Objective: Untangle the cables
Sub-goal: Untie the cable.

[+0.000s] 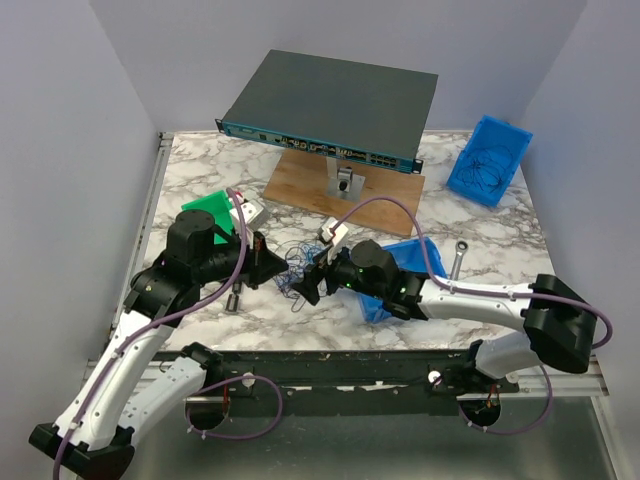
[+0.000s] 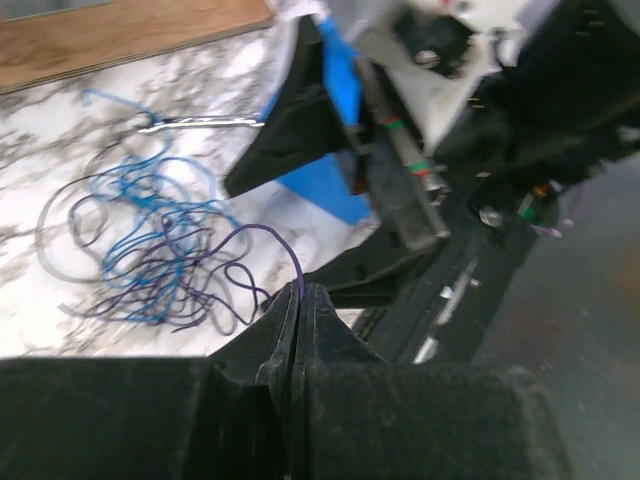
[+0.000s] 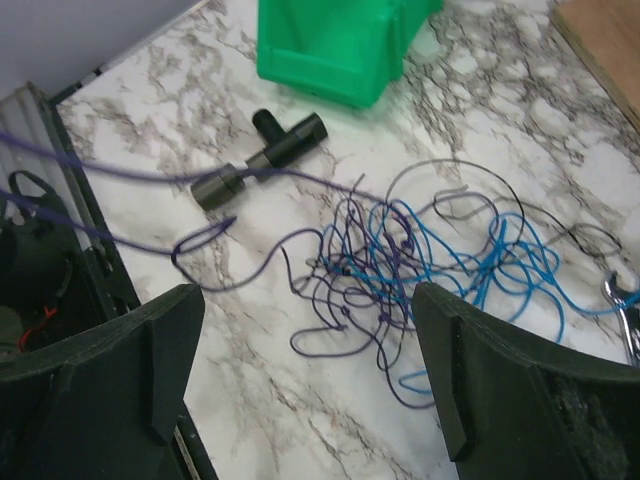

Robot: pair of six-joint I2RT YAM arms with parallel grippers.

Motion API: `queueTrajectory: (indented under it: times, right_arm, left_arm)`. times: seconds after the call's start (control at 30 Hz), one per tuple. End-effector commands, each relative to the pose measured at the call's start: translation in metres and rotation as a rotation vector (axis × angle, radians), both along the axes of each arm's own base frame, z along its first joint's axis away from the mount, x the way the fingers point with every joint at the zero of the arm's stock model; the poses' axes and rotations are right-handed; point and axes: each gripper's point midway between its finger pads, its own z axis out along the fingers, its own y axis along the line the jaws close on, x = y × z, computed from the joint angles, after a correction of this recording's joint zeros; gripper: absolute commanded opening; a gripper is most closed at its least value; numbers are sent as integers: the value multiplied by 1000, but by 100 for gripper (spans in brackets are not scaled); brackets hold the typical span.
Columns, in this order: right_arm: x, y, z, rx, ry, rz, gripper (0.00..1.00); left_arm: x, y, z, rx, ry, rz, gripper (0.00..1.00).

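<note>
Our left hand (image 2: pixel 298 300) pinched shut on a purple wire (image 2: pixel 268 236), right hand (image 3: pixel 310 345) wide open & empty over the cables (image 3: pixel 400 260) lying on desk (image 3: pixel 560 130) betw. them; if we pull now, loops may cinch tighter or whole tangle drags.

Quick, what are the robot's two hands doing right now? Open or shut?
Left hand: shut, pinching a thin purple wire from the tangle of thin blue and purple wires.
Right hand: open, holding nothing, over the tangle.
</note>
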Motion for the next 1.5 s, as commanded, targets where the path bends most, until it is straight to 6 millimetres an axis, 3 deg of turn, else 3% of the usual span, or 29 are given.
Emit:
queueTrajectory:
  times: [0.0,0.1,0.23,0.37,0.53,0.67,0.8,0.97,1.13,1.27,1.47]
  right_arm:
    - [-8,31,23,128,-46,108,94]
    - [-3,44,11,121,-13,104,94]
    - [6,42,-13,78,33,22,92]
    - [17,23,-40,18,81,-108,90]
    - [34,-17,-61,-29,135,-360,88]
    - [44,-51,-59,-68,118,-515,83]
    - [45,-67,-46,-86,94,-557,84]
    - [27,-47,-5,-19,34,-346,89]
    - [11,-21,30,35,1,-168,90]
    - [-7,6,43,71,-7,10,91]
    - [-25,40,65,115,-40,205,100]
  left_arm:
    - [-34,-23,40,-137,-45,-245,0]
    - [-43,-26,65,-185,-82,-280,0]
    - [-52,-22,97,-224,-154,-277,0]
    - [-56,-15,130,-269,-229,-234,0]
    - [-54,3,164,-284,-370,-114,0]
    - [-41,28,172,-247,-436,68,0]
    - [-16,54,151,-161,-434,264,0]
    - [-9,51,125,-115,-392,250,0]
    - [-12,44,121,-111,-387,206,0]
    - [-15,38,119,-113,-379,162,0]
    - [-14,35,114,-104,-363,141,0]
